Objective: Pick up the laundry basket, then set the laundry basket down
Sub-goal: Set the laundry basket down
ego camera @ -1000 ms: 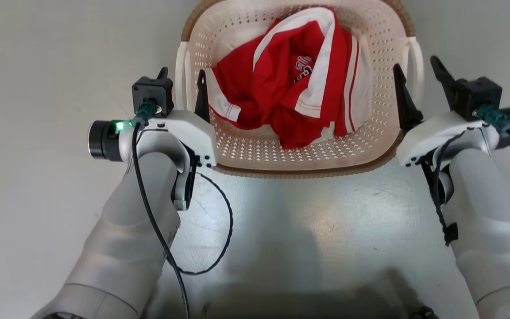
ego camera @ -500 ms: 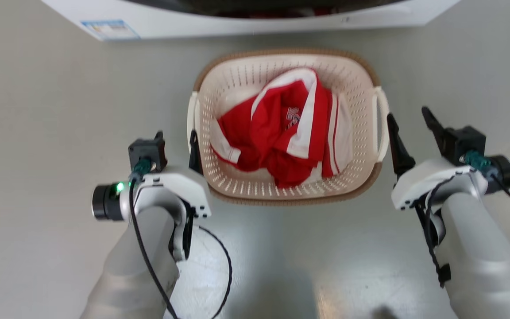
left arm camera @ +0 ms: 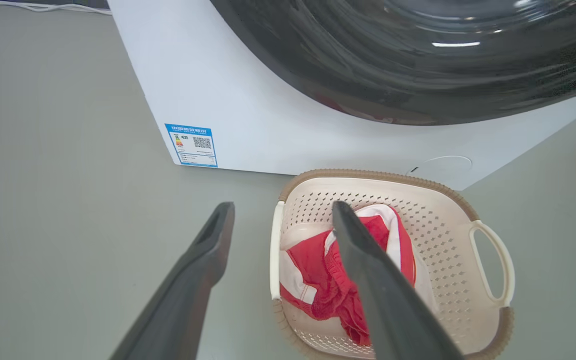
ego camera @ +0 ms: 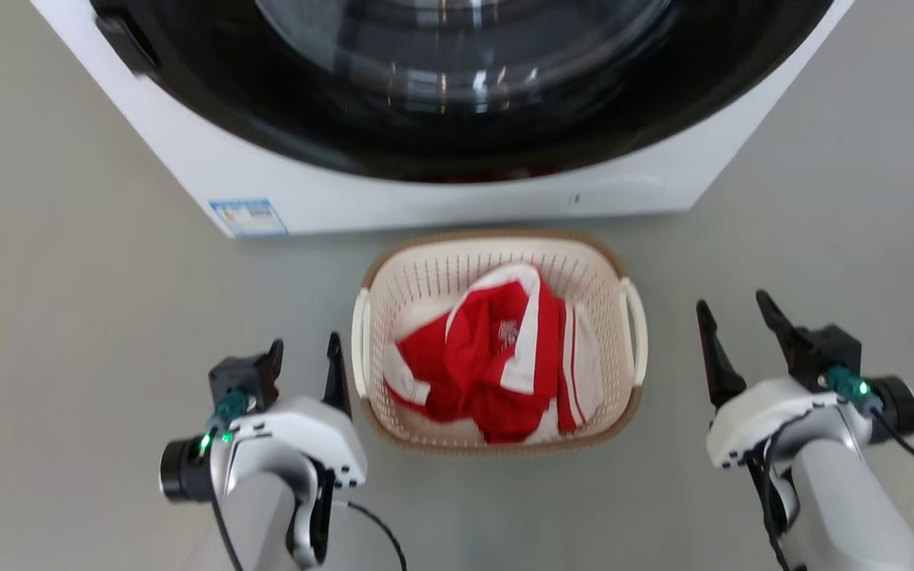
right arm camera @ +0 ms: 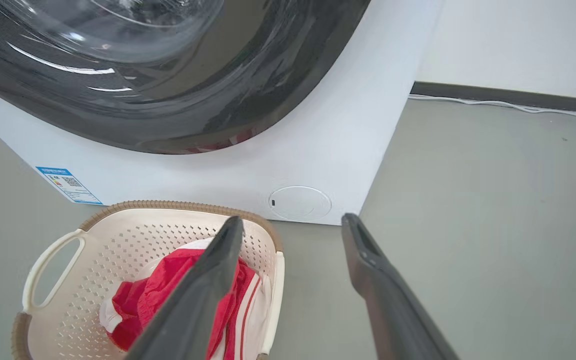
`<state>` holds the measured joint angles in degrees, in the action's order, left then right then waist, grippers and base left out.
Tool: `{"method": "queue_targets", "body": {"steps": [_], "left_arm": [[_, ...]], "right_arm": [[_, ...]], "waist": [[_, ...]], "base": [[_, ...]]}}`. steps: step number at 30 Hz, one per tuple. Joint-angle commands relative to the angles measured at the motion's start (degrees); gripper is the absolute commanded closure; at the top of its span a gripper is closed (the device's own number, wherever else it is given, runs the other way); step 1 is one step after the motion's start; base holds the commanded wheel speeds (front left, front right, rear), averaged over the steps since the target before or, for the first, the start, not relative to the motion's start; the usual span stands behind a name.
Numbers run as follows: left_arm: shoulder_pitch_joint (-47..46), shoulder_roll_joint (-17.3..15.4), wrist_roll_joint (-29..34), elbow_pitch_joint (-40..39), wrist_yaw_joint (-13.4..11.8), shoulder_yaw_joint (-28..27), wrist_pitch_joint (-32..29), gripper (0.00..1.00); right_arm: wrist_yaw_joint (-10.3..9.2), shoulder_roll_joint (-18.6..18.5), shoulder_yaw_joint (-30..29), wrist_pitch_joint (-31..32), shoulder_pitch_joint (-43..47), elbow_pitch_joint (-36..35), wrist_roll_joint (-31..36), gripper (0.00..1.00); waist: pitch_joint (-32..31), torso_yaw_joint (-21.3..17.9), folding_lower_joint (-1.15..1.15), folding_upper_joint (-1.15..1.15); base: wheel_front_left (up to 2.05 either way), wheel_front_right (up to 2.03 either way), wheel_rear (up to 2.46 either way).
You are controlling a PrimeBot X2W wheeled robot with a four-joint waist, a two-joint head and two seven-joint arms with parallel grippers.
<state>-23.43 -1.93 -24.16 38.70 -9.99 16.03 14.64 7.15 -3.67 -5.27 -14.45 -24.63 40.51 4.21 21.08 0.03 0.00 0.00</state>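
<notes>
cream perforated basket [ego camera: 457, 277], brown woven rim, white loop handles, red-white shirt [ego camera: 489, 365] inside, before washing machine [ego camera: 425, 198]. left gripper [ego camera: 305, 339], right gripper [ego camera: 731, 300] flank it, both spread, empty.

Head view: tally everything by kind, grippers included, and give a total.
washing machine: 1
laundry basket: 1
red-and-white clothing bundle, in the basket: 1
grippers: 2, left gripper and right gripper, both open
Total: 5
</notes>
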Motion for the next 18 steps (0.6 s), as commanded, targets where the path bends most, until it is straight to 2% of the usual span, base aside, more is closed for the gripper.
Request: {"method": "queue_targets", "body": {"steps": [1,12,18], "left_arm": [[1.6,-0.9,0.6,-1.7,0.5,-2.2,0.4,0.0],[13.3,-0.9,2.5,-7.5,2.6,-7.8,0.4,0.0],[17.1,-0.9,2.5,-10.6,3.4,-9.2,0.4,0.0]], "right_arm": [[0.34,0.4,1.1,-0.5,1.7,-1.7,0.7,0.0],[0.34,0.0,0.9,-0.5,11.8,-7.2,0.7,0.0],[0.34,0.1,1.3,-0.5,15.6,-12.1,0.0,0.0]], "waist": [[-4.9,-0.2,0.0,0.0],[-17.8,0.5,0.0,0.0],[-20.6,0.9,0.0,0.0]], "base": [[0.0,0.0,0.0],[0.0,0.0,0.0],[0.0,0.0,0.0]]}}
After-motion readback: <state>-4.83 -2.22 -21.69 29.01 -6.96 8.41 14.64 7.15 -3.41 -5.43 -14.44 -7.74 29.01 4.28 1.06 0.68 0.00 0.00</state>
